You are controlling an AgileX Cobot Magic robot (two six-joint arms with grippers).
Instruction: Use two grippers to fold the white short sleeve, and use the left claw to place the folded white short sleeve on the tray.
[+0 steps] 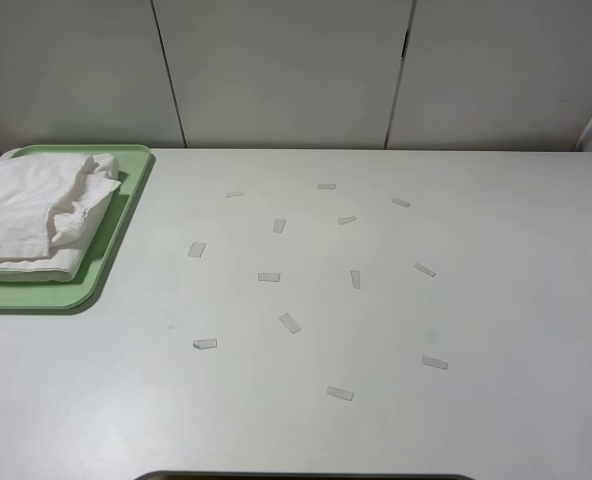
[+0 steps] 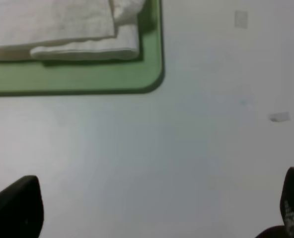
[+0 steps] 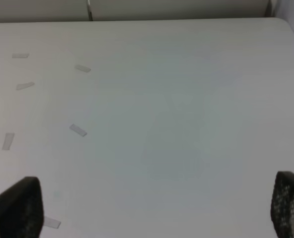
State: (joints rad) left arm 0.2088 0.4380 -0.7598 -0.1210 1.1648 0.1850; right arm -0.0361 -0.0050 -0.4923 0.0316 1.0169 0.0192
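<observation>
The white short sleeve lies folded in a bundle on the pale green tray at the far left of the table. It also shows in the left wrist view, resting on the tray. My left gripper is open and empty above bare table, apart from the tray; only its two black fingertips show. My right gripper is open and empty over the right part of the table, fingertips wide apart. Neither arm appears in the exterior high view.
Several small pale tape strips are scattered over the middle of the white table. A pale panelled wall stands behind the table's far edge. A dark edge shows at the front.
</observation>
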